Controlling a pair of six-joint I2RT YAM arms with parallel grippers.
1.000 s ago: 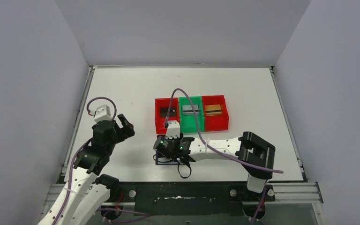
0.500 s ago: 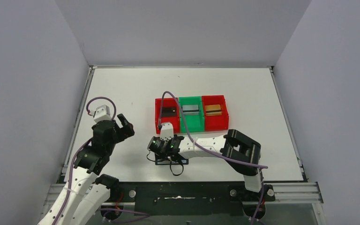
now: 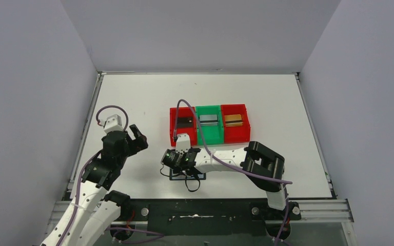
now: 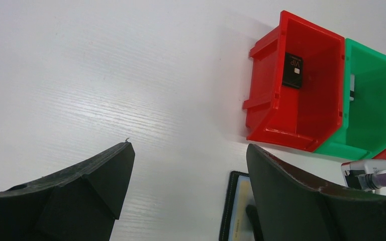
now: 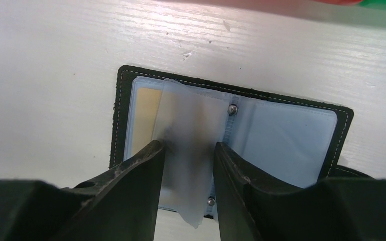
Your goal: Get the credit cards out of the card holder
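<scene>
The black card holder (image 5: 291, 135) lies open on the table, below my right gripper (image 5: 188, 145). Its jaws stand part open, one on each side of a raised translucent sleeve (image 5: 191, 125). A tan credit card (image 5: 145, 118) shows in the holder's left pocket. From above, the right gripper (image 3: 177, 160) covers most of the holder (image 3: 187, 175). A black card (image 3: 184, 122) lies in the left red bin, a silver one (image 3: 208, 120) in the green bin and a gold one (image 3: 233, 120) in the right red bin. My left gripper (image 3: 136, 138) hovers open to the left, holding nothing.
Three joined bins stand just behind the holder: red (image 3: 174, 134), green (image 3: 210, 136) and red (image 3: 237, 134). In the left wrist view the red bin (image 4: 261, 100) sits ahead on the right, and the holder's edge (image 4: 229, 201) shows beside the right finger. White walls enclose the table.
My right gripper has moved down over the holder and its jaws have narrowed around the sleeve. The left arm has barely moved.
</scene>
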